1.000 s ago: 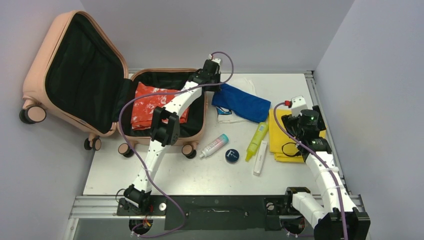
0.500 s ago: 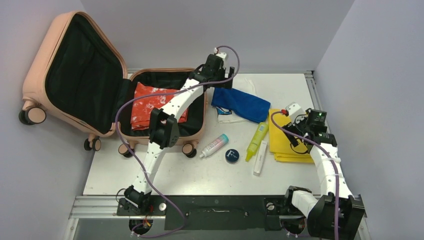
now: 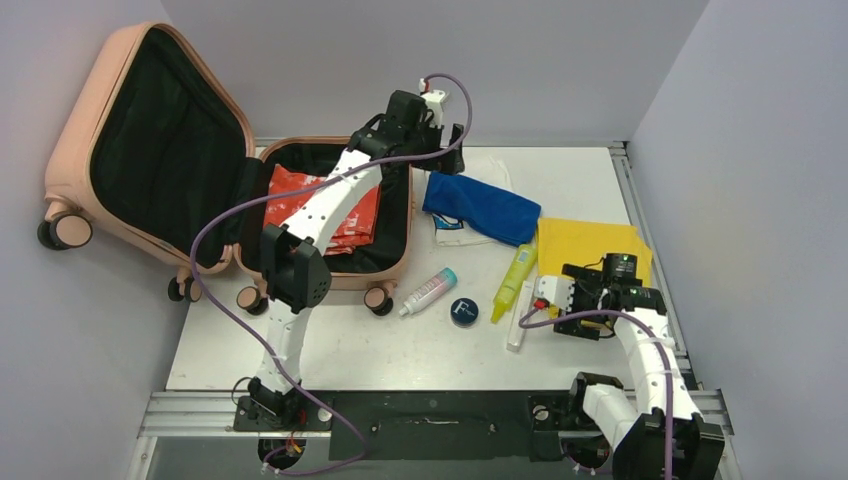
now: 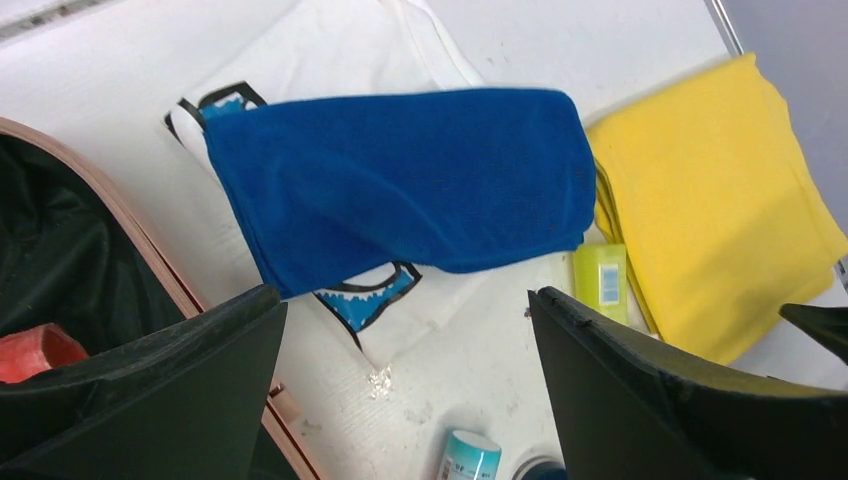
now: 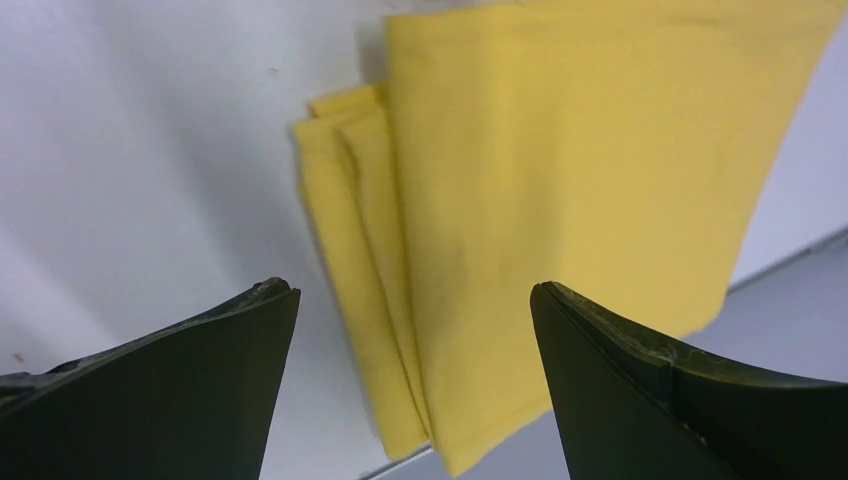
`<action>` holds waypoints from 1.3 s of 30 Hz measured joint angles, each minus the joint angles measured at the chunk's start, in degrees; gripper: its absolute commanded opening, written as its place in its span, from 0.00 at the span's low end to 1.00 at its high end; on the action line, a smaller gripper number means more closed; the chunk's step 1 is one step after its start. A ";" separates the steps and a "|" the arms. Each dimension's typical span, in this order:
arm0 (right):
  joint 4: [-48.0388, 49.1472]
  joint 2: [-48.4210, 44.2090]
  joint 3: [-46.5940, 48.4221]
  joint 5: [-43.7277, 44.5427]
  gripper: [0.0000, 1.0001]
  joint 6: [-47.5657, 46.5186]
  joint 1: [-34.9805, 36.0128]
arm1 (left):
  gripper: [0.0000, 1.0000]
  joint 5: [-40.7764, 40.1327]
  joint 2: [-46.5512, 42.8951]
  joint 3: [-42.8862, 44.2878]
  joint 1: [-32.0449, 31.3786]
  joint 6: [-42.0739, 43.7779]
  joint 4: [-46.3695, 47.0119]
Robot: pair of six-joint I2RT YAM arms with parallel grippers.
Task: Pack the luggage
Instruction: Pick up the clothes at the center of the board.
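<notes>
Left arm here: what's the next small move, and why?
Probably lower the left gripper onto the blue towel and close. Its jaws are open and empty right above the towel, which lies outside the luggage; only a red cloth shows inside.

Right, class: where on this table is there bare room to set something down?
Free: the near table strip between round tin and arm bases; the far right corner behind the yellow cloth. Crowded: luggage across to that cloth.
</notes>
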 measured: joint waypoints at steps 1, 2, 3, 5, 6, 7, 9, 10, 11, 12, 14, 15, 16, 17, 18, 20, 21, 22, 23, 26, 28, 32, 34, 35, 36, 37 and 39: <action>-0.81 -0.61 -1.11 -0.98 0.90 -1.77 0.42 | 0.96 1.01 -0.48 -0.79 0.11 0.26 -0.44; -1.31 -1.09 -2.19 -1.53 0.90 -2.95 0.83 | 0.96 1.79 -0.70 -1.31 0.24 0.50 -0.70; -1.42 -1.60 -3.52 -1.86 0.90 -3.89 1.31 | 0.96 2.58 -0.83 -1.92 0.42 0.79 -0.94; -0.98 -2.47 -6.60 -1.81 0.90 -5.05 2.27 | 0.96 3.98 -1.01 -3.52 0.87 1.44 -1.60; -0.35 -2.91 -8.50 -1.70 0.90 -5.35 2.73 | 0.96 4.52 -1.09 -4.48 1.11 1.62 -1.97; 0.61 -3.28 -10.43 -1.44 0.90 -5.46 3.13 | 0.96 4.94 -1.20 -5.53 1.36 1.75 -2.19; 3.26 -4.22 -12.48 -0.57 0.90 -5.20 3.87 | 0.96 5.57 -1.90 -8.41 1.77 2.05 -2.16; 6.99 -5.27 -13.88 0.04 0.90 -5.09 4.13 | 0.96 5.84 -2.36 -10.01 1.99 2.10 -2.19; 9.49 -5.68 -14.80 0.61 0.90 -5.07 4.22 | 0.96 5.99 -2.78 -11.34 2.10 2.10 -2.16; 12.59 -6.08 -15.65 1.25 0.90 -4.92 4.24 | 0.96 6.21 -3.06 -12.31 2.21 2.08 -2.19; 20.13 -6.08 -17.81 2.84 0.90 -4.98 4.26 | 0.96 6.86 -3.19 -13.05 2.25 1.90 -2.14; 22.47 -6.08 -18.56 3.23 0.91 -4.98 4.26 | 0.96 7.23 -3.19 -13.05 2.25 1.70 -2.12; 25.46 -6.08 -19.54 3.69 0.91 -4.98 4.33 | 0.96 7.65 -3.19 -13.05 2.25 1.46 -1.97; 27.50 -6.01 -20.17 4.04 0.93 -5.03 4.39 | 0.96 7.93 -3.19 -13.00 2.25 1.40 -1.88; 30.34 -5.92 -21.09 4.52 0.95 -5.16 4.48 | 0.96 8.37 -3.19 -12.87 2.23 1.18 -1.79; 33.75 -5.25 -22.01 4.98 0.83 -5.35 4.52 | 0.96 8.96 -3.19 -12.68 2.21 0.79 -1.84; 35.12 -4.92 -22.36 5.09 0.64 -5.60 4.52 | 0.96 9.29 -3.15 -12.41 2.21 0.46 -1.84; 36.20 -4.48 -22.67 5.11 0.42 -5.75 4.52 | 0.96 9.64 -3.08 -11.89 2.21 0.02 -1.86; 36.89 -3.96 -23.02 5.14 0.27 -6.23 4.52 | 0.96 10.05 -2.97 -11.43 2.21 -0.26 -1.77; 36.94 -1.99 -24.26 4.90 0.06 -7.08 4.57 | 0.96 11.19 -2.75 -9.99 2.21 -1.25 -1.75; 37.70 -1.40 -24.09 4.74 0.05 -6.78 4.57 | 0.96 12.09 -2.69 -9.62 2.21 -2.05 -1.46; 37.05 -1.29 -23.15 4.61 0.05 -4.50 4.33 | 0.96 14.58 -2.47 -9.60 2.21 -4.31 -0.52; 34.88 -0.50 -21.16 3.48 0.05 -2.58 3.37 | 0.96 16.41 -2.38 -9.99 2.19 -6.38 1.22; 33.77 -0.17 -20.20 2.84 0.05 -1.88 2.82 | 0.96 17.29 -2.38 -10.40 2.12 -7.23 2.29; 31.71 0.35 -18.49 1.53 0.05 -0.76 1.73 | 0.96 18.40 -2.38 -10.97 2.01 -8.57 3.76; 29.86 0.81 -16.90 0.26 0.05 0.09 0.63 | 0.96 19.45 -2.38 -11.72 1.90 -9.99 5.38; 26.36 1.64 -13.68 -2.56 0.05 1.51 -1.75 | 0.96 21.46 -2.38 -13.49 1.33 -13.88 8.39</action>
